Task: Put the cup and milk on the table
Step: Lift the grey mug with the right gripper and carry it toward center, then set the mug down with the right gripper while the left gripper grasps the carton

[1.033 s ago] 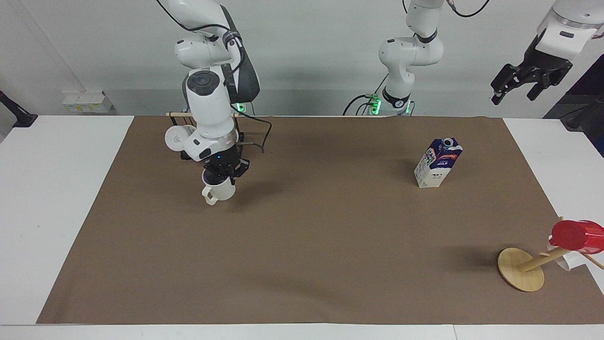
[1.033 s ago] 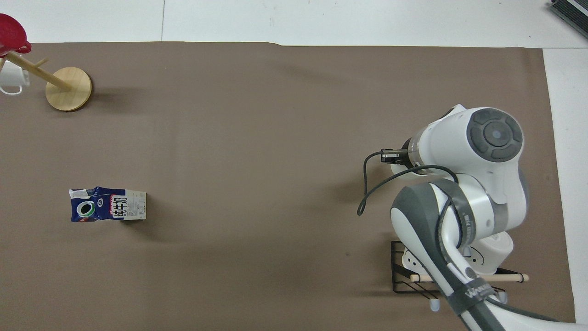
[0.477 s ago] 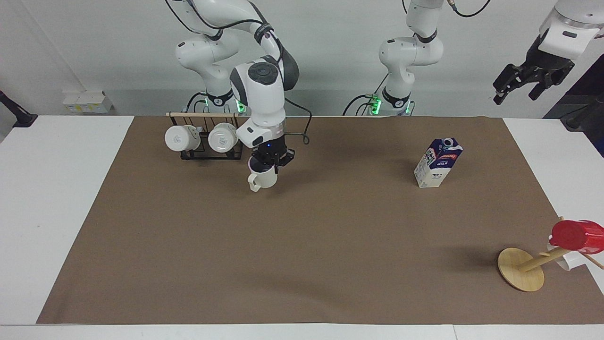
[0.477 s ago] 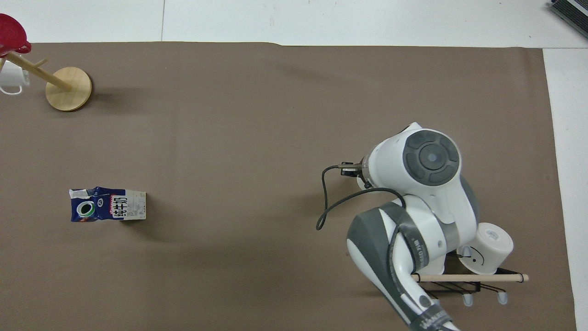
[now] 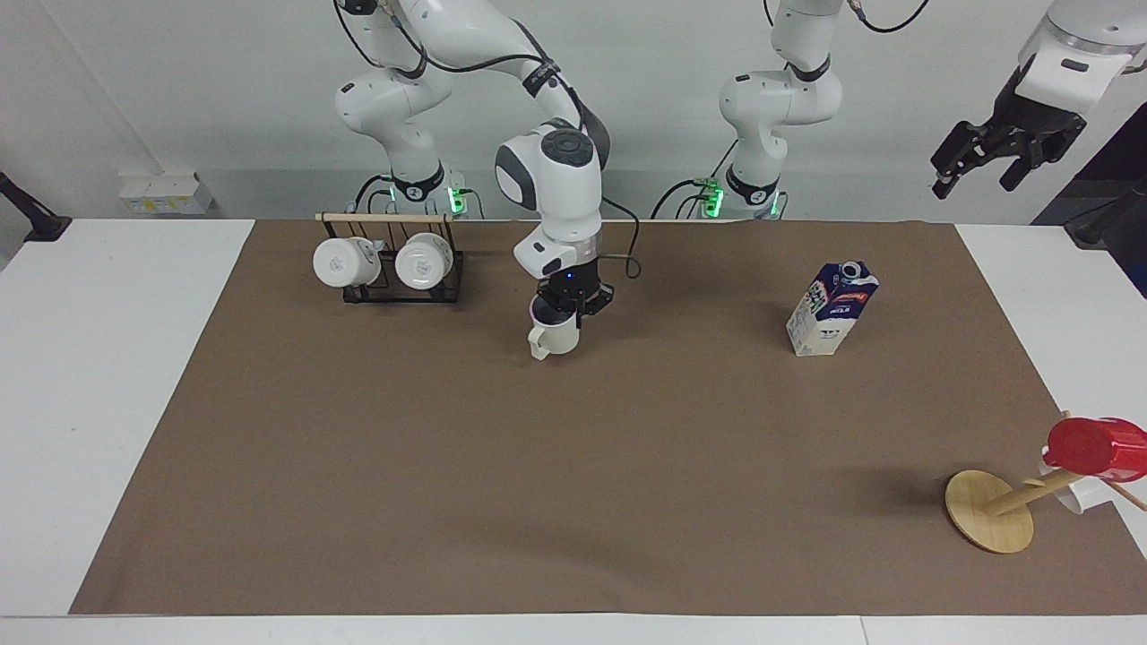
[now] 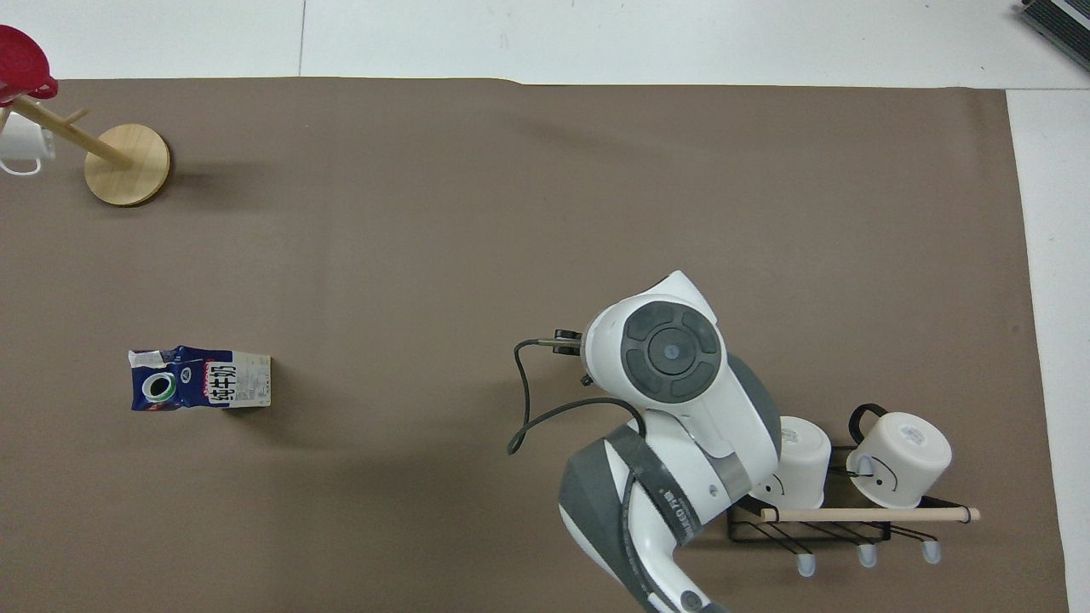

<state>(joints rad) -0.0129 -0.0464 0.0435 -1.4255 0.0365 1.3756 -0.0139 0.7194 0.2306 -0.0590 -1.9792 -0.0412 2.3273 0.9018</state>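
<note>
A cream-white mug (image 5: 557, 337) with a dark inside is seen. The milk carton (image 5: 831, 309) is coloured white and dark blue, with a red band and a grey cap. A brown sheet (image 5: 573, 466) is laid over the white table (image 5: 99, 376). Two glossy white mugs (image 5: 341, 262) are upside down on a black rack (image 5: 399, 291). A bright red cup (image 5: 1095, 447) is set on a pale wooden stand (image 5: 988, 511).

Overhead, the right arm hides the cup (image 5: 556, 336) and its tool (image 5: 572, 303).

The white surface (image 5: 116, 358) is covered by a brown sheet (image 5: 573, 502). On it are set the milk (image 5: 831, 309), a mug rack (image 5: 394, 264) and a wooden disc base (image 5: 988, 524).
</note>
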